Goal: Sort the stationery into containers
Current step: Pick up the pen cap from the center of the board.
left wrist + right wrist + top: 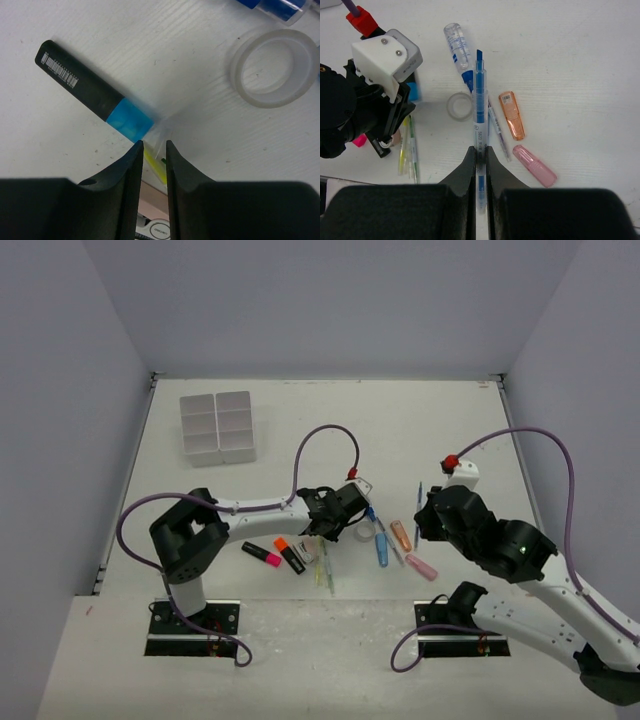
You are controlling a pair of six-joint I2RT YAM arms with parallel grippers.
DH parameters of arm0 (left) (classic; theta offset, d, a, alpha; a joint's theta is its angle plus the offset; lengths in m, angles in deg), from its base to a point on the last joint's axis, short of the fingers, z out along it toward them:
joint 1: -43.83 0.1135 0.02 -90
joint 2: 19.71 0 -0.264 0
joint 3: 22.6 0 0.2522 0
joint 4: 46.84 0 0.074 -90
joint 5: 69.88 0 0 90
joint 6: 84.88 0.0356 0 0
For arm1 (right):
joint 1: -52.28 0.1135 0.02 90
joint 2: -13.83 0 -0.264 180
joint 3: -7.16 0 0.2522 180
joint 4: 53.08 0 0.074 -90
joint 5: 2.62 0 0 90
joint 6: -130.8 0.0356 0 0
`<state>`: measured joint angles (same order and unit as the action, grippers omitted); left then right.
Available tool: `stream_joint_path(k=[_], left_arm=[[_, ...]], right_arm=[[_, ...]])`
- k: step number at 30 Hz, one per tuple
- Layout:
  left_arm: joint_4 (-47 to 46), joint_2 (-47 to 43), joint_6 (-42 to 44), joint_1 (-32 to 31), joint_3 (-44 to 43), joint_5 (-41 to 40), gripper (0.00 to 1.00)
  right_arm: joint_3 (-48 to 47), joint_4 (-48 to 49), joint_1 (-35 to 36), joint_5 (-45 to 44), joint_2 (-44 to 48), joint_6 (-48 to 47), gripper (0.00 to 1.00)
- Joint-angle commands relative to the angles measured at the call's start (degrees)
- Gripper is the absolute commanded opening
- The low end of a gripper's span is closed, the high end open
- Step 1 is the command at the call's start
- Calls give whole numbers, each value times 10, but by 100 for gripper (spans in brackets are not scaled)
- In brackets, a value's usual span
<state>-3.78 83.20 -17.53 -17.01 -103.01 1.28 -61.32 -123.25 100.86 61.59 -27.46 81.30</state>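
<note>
The white six-compartment tray (pixel 218 427) stands at the back left. My left gripper (pixel 322 533) is low over the pile, and in its wrist view its jaws (pixel 151 143) stand narrow with a thin yellow pen (pixel 157 167) between them. A black highlighter with a blue end (pixel 95 95) and the clear tape ring (pixel 275 67) lie just beyond. My right gripper (pixel 480 148) is shut on a blue pen (pixel 480 100) and holds it above the table (pixel 419 498).
A blue-capped tube (pixel 457 47), an orange eraser (pixel 512 115), a pink eraser (pixel 535 166) and a thin purple pen (pixel 497 130) lie under my right gripper. Pink-ended (pixel 262 554) and orange-ended (pixel 290 553) highlighters lie to the left. Walls enclose the table.
</note>
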Motion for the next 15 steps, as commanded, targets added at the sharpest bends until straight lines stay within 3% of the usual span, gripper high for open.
stream_joint_path(k=[1, 15], left_arm=[[-19, -7, 23, 6, 8, 8, 26], [-36, 26, 23, 6, 14, 25, 24]], right_arm=[[2, 22, -1, 6, -10, -8, 0], [-5, 27, -1, 14, -26, -18, 0]])
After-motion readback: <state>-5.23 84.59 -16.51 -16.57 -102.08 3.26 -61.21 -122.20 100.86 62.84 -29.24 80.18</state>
